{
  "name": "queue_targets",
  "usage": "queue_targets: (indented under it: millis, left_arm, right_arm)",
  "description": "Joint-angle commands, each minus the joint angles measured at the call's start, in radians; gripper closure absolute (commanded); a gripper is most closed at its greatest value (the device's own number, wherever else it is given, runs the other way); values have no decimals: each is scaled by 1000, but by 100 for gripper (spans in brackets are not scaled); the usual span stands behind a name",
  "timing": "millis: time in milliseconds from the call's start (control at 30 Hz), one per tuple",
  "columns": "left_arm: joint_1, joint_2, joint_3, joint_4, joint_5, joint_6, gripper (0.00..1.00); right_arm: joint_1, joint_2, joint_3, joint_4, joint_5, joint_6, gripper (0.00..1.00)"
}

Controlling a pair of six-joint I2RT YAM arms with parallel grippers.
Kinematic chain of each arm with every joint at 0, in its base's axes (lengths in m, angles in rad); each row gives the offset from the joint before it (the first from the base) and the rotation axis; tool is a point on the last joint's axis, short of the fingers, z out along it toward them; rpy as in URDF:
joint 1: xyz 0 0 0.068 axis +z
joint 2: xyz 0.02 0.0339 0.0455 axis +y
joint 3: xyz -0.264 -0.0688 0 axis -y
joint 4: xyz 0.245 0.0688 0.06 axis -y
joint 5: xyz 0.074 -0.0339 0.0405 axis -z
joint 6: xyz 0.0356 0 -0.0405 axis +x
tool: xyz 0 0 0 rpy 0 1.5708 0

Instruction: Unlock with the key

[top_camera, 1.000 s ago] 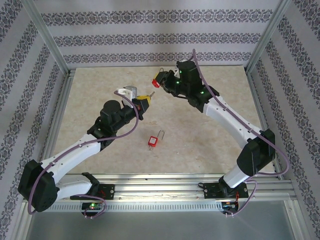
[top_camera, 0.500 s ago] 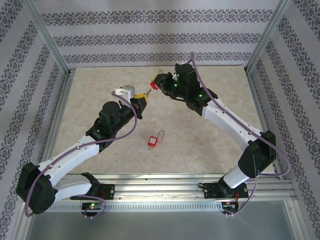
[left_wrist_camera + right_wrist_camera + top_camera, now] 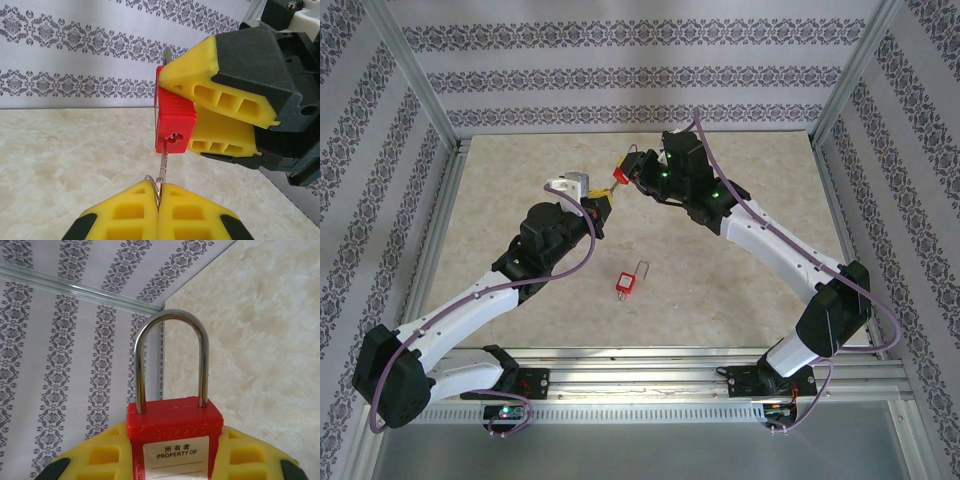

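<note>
My right gripper [image 3: 633, 172] is shut on a red padlock [image 3: 175, 432], held above the back of the table with its steel shackle [image 3: 170, 355] closed. The left wrist view looks at the padlock's underside [image 3: 174, 120], between the right gripper's yellow fingers [image 3: 225, 95]. My left gripper [image 3: 159, 197] is shut on a thin metal key [image 3: 163, 167] with a wire ring. The key's blade points up and its tip sits at the keyhole in the padlock's base. From above, both grippers meet at the padlock [image 3: 622, 172].
A second red padlock [image 3: 629, 281] with a steel shackle lies flat on the beige table [image 3: 520, 160] in front of the arms. Patterned walls and an aluminium frame [image 3: 420, 80] enclose the table on three sides.
The right gripper has carried the padlock left and slightly down toward the left gripper. The gap between key and padlock has closed, and the key tip now meets the keyhole.
</note>
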Motion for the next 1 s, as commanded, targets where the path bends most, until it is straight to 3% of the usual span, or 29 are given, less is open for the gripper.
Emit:
queue_targets:
  millis: [0,433,967]
  left_arm:
    - [-14,0,31,-6,-20,25,100]
    - [-13,-30,12,-25,-23,61,100]
    - [-27,-52,24,-90,-122,185,100]
  right_arm:
    - [20,8,25,36,4,16,100]
    - [33,30,33,21,5,11,100]
    - [67,70,53,8,15,17,100]
